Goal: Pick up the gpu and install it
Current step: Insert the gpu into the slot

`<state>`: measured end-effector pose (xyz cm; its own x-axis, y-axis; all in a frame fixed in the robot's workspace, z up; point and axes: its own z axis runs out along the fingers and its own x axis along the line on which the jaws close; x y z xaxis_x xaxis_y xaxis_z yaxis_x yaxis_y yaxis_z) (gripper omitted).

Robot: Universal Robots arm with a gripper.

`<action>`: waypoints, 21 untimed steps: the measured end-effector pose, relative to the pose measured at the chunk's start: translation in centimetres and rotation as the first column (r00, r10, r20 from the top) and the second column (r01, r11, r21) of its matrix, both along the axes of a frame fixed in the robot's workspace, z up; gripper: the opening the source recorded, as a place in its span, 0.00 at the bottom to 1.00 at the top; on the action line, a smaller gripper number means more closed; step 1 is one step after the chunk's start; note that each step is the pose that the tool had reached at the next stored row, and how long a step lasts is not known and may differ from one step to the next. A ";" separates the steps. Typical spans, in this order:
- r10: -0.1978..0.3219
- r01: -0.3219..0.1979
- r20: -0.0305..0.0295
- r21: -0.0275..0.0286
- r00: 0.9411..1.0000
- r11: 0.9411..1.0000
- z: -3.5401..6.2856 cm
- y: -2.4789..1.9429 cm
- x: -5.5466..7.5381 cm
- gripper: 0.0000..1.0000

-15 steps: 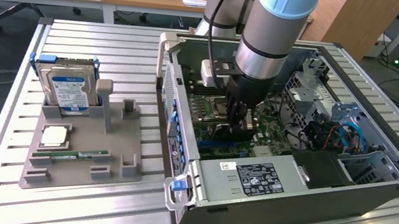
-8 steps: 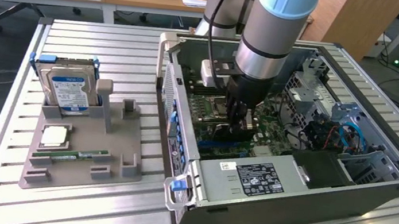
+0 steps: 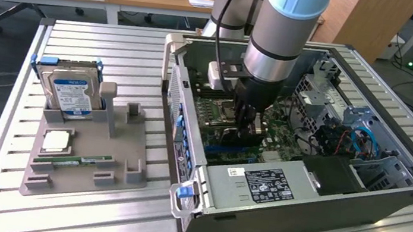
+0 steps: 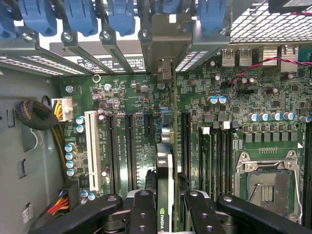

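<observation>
My gripper (image 4: 165, 201) is shut on the gpu (image 4: 165, 165), which I see edge-on as a thin card with a green logo between the two black fingers (image 4: 142, 209). Its silver end bracket (image 4: 170, 39) stands against the case's rear slot openings, among the blue latches. The card hangs over the motherboard (image 4: 126, 92), in line with the long black expansion slots (image 4: 130, 146). In the exterior view the gripper (image 3: 248, 124) reaches straight down into the open computer case (image 3: 261, 186). Whether the card's edge touches a slot is hidden.
On the exterior view's left a grey holder (image 3: 85, 160) carries a silver hard drive (image 3: 72, 93), a processor chip (image 3: 56, 142) and a memory stick (image 3: 73, 160). Inside the case are an empty CPU socket (image 4: 265, 187), cable bundles (image 4: 36, 114) and a drive cage (image 3: 380, 166).
</observation>
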<state>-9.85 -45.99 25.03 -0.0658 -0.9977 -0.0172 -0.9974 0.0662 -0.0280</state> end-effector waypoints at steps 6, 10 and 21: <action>0.000 0.000 0.000 0.001 1.000 1.000 -0.02 -0.01 0.0 0.27; 0.000 0.000 0.001 0.003 1.000 1.000 -0.11 0.00 0.0 0.27; 0.000 0.000 0.001 0.003 1.000 1.000 -0.33 0.00 -0.1 0.27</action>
